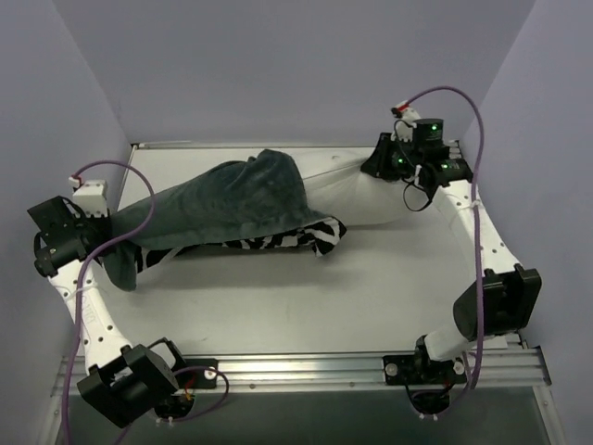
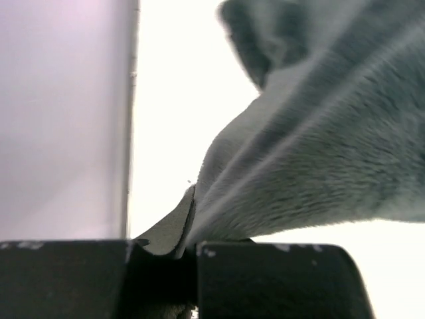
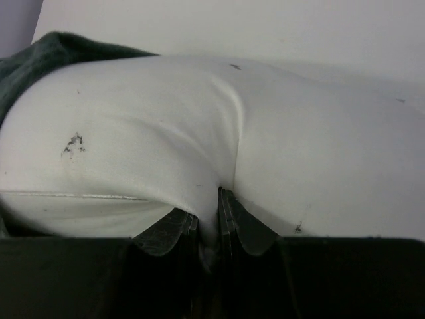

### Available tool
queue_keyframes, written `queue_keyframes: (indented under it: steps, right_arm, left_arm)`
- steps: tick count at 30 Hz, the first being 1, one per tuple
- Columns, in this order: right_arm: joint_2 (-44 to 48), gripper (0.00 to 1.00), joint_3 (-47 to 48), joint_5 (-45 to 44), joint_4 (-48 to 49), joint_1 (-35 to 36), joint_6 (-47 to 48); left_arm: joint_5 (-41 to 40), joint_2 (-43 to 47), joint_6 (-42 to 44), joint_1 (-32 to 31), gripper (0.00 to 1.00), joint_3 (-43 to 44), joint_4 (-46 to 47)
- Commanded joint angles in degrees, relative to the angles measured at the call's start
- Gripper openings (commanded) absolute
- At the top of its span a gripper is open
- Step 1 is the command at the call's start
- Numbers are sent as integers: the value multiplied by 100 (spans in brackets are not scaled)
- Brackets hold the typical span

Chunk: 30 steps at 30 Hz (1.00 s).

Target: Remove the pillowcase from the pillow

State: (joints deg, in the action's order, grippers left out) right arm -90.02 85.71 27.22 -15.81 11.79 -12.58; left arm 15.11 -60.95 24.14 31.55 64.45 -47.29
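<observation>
Your left tool (image 1: 113, 222) was shut tight on the grey end of the pillowcase (image 1: 232, 199), at the left of the surface (image 1: 278, 297). The pillowcase stretched across the middle, covering part of the pillow (image 1: 361, 195). Far right, your right tool (image 1: 372, 170) pinched the pillow's white end.

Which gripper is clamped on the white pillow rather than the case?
The right gripper, pinching a fold of the plain white pillow; the left gripper pinches the grey pillowcase instead.
</observation>
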Motion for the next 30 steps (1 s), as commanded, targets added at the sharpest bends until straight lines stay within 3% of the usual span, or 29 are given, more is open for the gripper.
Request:
queue_keyframes:
  steps: [1,11,19,30]
  right_arm:
    - [845,0,-19,-911,245,-800,-105]
    - [1478,0,182,-1666,-159,-2128,422]
    - [1531,0,718,-2090,34,-2585,230]
    - [1487,0,1905,-2916,-247,-2577,379]
  left_arm:
    - [-474,-93,-252,579,2,455,861]
    - [-905,-286,91,932,2,463,1195]
    - [-738,-1015,29,1915,2,1272,1204]
    - [-895,-813,179,1424,2,965,1380]
